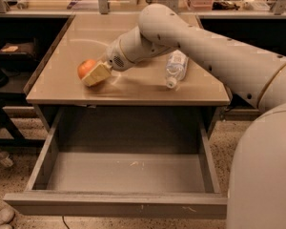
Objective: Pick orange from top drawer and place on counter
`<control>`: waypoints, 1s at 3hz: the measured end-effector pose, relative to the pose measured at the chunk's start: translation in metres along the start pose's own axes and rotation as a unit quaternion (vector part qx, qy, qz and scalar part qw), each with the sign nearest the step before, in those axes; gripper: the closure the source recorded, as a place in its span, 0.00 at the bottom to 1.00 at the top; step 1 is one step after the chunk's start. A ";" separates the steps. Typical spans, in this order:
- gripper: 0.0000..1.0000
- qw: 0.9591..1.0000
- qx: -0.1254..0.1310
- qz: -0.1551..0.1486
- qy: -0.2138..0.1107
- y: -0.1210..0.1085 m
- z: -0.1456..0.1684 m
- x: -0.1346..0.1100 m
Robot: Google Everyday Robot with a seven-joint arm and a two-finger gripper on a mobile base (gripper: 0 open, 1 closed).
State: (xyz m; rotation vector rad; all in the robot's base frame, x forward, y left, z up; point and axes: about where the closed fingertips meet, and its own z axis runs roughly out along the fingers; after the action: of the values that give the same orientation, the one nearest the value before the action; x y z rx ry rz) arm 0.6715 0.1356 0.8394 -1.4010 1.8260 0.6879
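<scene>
My gripper (91, 73) left of centre in the frame, low over the counter (133, 87), jaws opening at the orange (85, 67), I see the top drawer (124, 173) open across the lower frame, clear plastic bottle (175, 67) lying right of centre on the counter.

1. Pale grey-white arm (205, 46), smooth, fat and tubular, dotted with small dark screws (250, 96).
2. Thin tan bands (268, 86) ringing the joints, at four o'clock and by the wrist.
3. Round speckled grille (118, 61) on the wrist.
4. Cream-yellow gripper (92, 73), blocky, at the nine o'clock side of the counter (57, 87).
5. Big rounded off-white body shell (269, 175) down at five o'clock.
</scene>
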 end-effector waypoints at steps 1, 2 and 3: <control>0.36 1.000 0.000 0.000 0.000 0.000 0.000 0.000; 0.13 1.000 0.000 0.000 0.000 0.000 0.000 0.000; 0.00 1.000 0.000 0.000 0.000 0.000 0.000 0.000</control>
State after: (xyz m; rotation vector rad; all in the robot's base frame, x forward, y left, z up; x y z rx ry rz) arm 0.6714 0.1357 0.8393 -1.4012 1.8260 0.6880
